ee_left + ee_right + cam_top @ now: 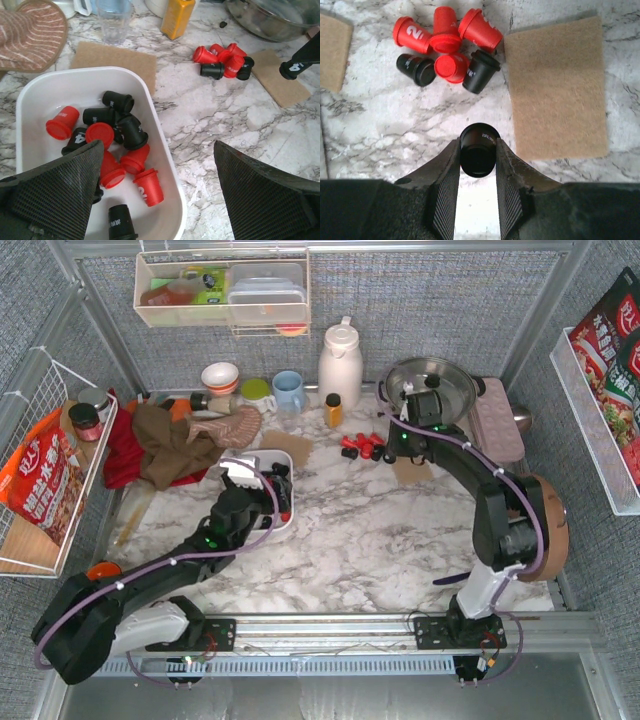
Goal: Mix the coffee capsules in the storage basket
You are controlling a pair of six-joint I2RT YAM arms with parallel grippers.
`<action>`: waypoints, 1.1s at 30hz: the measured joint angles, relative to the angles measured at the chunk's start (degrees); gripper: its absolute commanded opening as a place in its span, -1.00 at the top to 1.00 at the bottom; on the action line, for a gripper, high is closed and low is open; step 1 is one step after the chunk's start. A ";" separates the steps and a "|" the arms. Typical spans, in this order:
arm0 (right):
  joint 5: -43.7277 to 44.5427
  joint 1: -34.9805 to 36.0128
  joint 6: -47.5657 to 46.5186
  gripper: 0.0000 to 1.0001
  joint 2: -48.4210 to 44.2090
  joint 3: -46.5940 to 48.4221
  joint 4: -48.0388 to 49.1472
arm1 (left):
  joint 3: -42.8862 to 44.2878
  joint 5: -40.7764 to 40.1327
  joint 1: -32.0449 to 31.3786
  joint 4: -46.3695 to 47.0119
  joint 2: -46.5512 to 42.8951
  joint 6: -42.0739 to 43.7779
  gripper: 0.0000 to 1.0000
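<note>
The right gripper point(478, 152) has its jaws closed on one black pod point(479, 142). It holds the pod low over the table point(395, 125). Just past it lies a small pile of pods point(447, 47), some red and some black, next to a brown pad point(555, 85).

The white basket point(45, 95) sits well apart, over on the left side. A bunch of pods point(117, 132), red and black, already lies inside it. The left gripper point(157, 150) hangs over the near end of the basket with its jaws wide open and nothing in them.

The step in hand looks like bringing the loose pods to the basket one at a time. Next, the right arm likely has to lift its pod, carry it left and hand it to the left gripper. It must not bump the left gripper. The pile still waits, so the job looks far from done.
</note>
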 measured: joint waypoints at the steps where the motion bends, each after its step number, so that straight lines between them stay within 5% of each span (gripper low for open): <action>1: 0.00 0.11 0.00 0.60 -1.49 -0.76 -0.13 | 0.31 0.68 0.00 0.28 0.42 -0.02 -0.99; 11: -0.83 7.74 0.04 0.60 -16.59 -6.99 -2.36 | 6.19 11.37 -0.02 3.96 8.35 3.15 -0.98; 20: -2.32 17.55 1.95 0.60 -30.08 -10.80 -3.63 | 0.52 27.08 -4.11 24.24 15.76 14.60 -0.98; 33: -10.82 23.10 9.20 0.60 -35.32 -16.17 -0.50 | 1.79 35.23 -7.96 38.58 21.20 22.84 -0.86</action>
